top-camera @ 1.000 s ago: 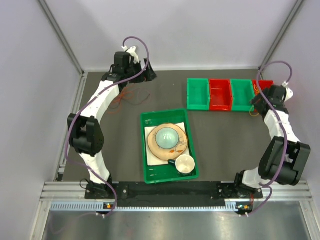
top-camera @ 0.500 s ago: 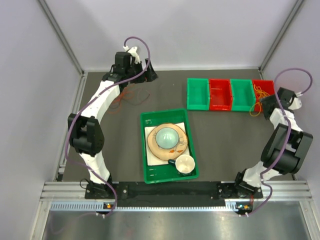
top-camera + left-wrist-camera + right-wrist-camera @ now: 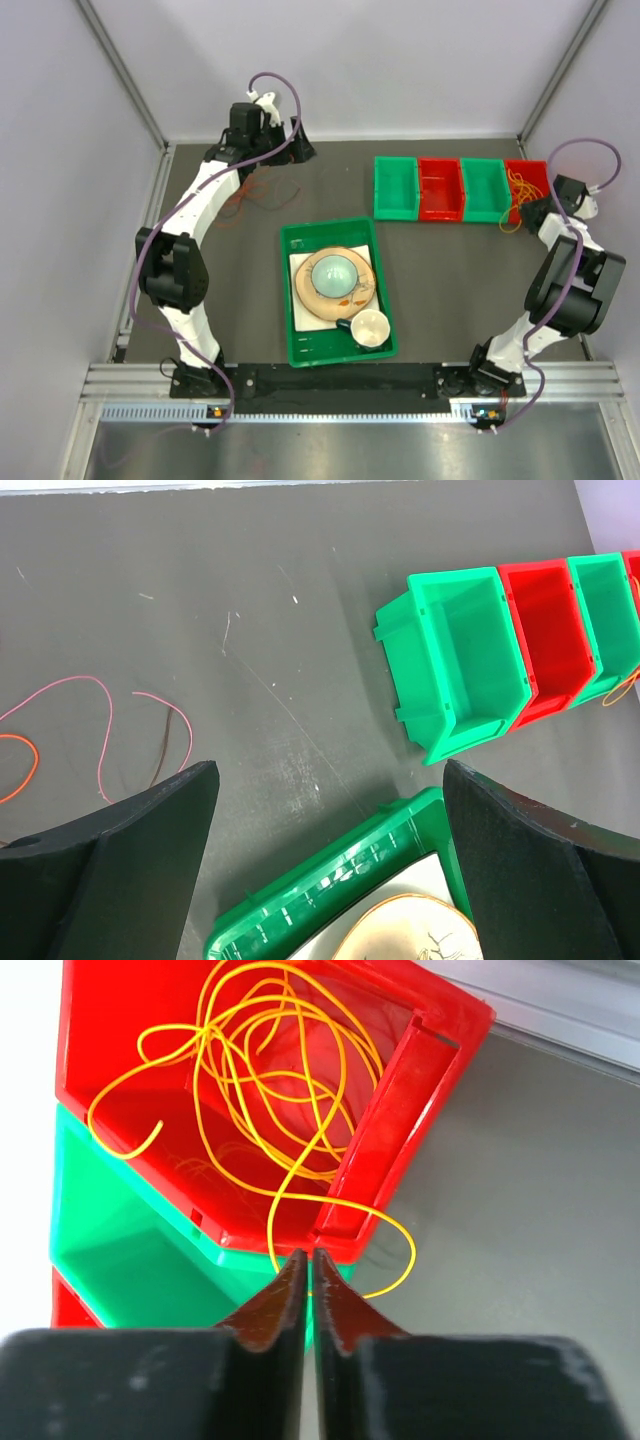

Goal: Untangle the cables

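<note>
Inside the end red bin (image 3: 432,1055), hair-thin yellow cables (image 3: 318,1135) coil loosely, right claw (image 3: 308,1260) pinched together, left claw (image 3: 328,770) apart.

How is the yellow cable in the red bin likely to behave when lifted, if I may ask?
The yellow cable will probably be floppy: it lies in loose loops. Being so thin, it likely weighs little. Its loops cross, so it may snag on itself.

The surface (image 3: 440,270) is showing dark grey. The bins (image 3: 395,187) are alternating green, red, green, red. The cables (image 3: 265,1080) in the last red bin (image 3: 120,1020) are glowing yellow; other cables (image 3: 107,740) are showing pink, orange and brown. The tray (image 3: 315,350) is showing green.
</note>
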